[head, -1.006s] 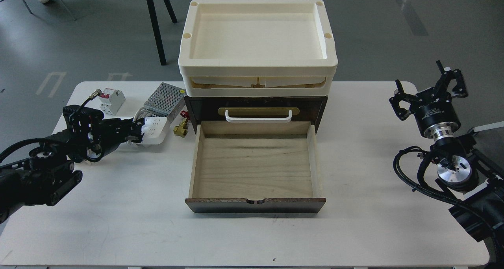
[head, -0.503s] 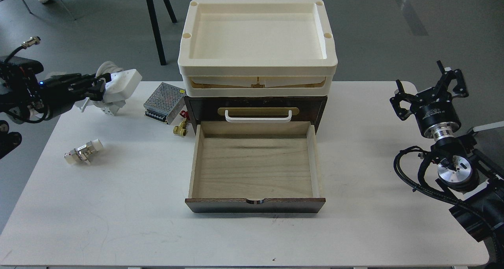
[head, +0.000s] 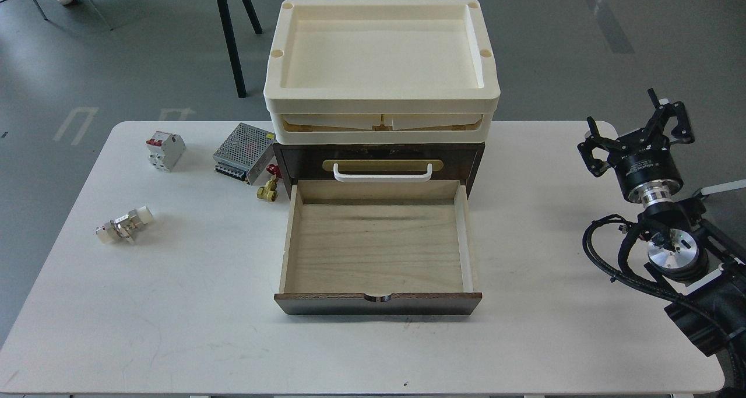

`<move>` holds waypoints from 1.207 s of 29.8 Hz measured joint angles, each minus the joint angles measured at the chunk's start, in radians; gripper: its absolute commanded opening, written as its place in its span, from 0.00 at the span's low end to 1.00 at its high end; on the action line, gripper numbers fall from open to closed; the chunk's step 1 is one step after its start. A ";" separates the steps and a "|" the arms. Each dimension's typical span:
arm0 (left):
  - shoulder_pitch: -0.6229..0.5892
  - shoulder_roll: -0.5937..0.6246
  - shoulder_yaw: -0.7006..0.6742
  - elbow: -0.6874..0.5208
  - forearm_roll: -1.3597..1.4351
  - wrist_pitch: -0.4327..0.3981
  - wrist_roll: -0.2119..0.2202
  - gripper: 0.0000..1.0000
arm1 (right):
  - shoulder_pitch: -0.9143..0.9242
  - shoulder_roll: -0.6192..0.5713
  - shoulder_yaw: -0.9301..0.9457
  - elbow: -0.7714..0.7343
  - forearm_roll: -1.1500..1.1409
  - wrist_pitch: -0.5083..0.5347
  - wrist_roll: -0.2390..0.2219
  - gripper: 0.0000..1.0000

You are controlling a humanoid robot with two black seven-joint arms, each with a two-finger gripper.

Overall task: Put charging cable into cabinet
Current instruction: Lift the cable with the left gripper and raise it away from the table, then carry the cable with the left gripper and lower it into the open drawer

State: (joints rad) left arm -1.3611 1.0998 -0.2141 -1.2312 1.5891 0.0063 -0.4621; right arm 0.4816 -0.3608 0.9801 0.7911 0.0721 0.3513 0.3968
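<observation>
The cabinet (head: pixel 291 159) is a dark brown drawer unit at the table's back centre, with a white handle (head: pixel 382 173) on a brass plate. Its lower drawer (head: pixel 377 303) is pulled out toward me, and the pale wood inside holds nothing. The charging cable is out of view. My left arm and its gripper are out of view too. My right gripper (head: pixel 635 133) is at the table's right edge, raised, with its fingers spread apart and nothing between them.
Two stacked cream trays (head: pixel 382 104) sit on top of the cabinet. A perforated power-supply box (head: pixel 243 152), a white-and-red circuit breaker (head: pixel 165 150), a brass valve (head: pixel 268 189) and a small white-and-metal fitting (head: pixel 124 225) lie on the table's left part.
My left arm, holding the white power strip, rose and swung off to the left, then left the view with it. The small fitting and the circuit breaker are now uncovered. The right arm stayed still.
</observation>
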 measured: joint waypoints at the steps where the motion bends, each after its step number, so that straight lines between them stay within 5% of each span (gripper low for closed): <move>1: -0.016 0.000 0.000 -0.036 0.000 0.000 0.000 0.01 | 0.000 0.000 0.000 0.000 0.000 0.000 0.000 1.00; 10: -0.078 -0.035 -0.005 -0.389 0.000 -0.028 -0.009 0.01 | -0.001 0.000 0.000 0.001 0.000 0.000 0.001 1.00; 15: 0.004 -0.045 0.010 -0.523 -0.002 -0.061 -0.025 0.01 | -0.002 0.000 0.000 0.001 0.000 0.000 0.001 1.00; 29: 0.530 -0.205 0.001 -0.509 0.138 -0.091 -0.027 0.01 | 0.000 0.000 0.000 0.001 0.000 0.000 0.001 1.00; 36: 0.596 -0.384 -0.021 -0.273 0.218 -0.086 -0.027 0.01 | -0.003 0.000 0.000 0.000 0.001 0.000 0.001 1.00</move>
State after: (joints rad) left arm -0.7652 0.7156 -0.2349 -1.5043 1.8071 -0.0797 -0.4888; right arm 0.4789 -0.3606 0.9801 0.7908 0.0727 0.3513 0.3974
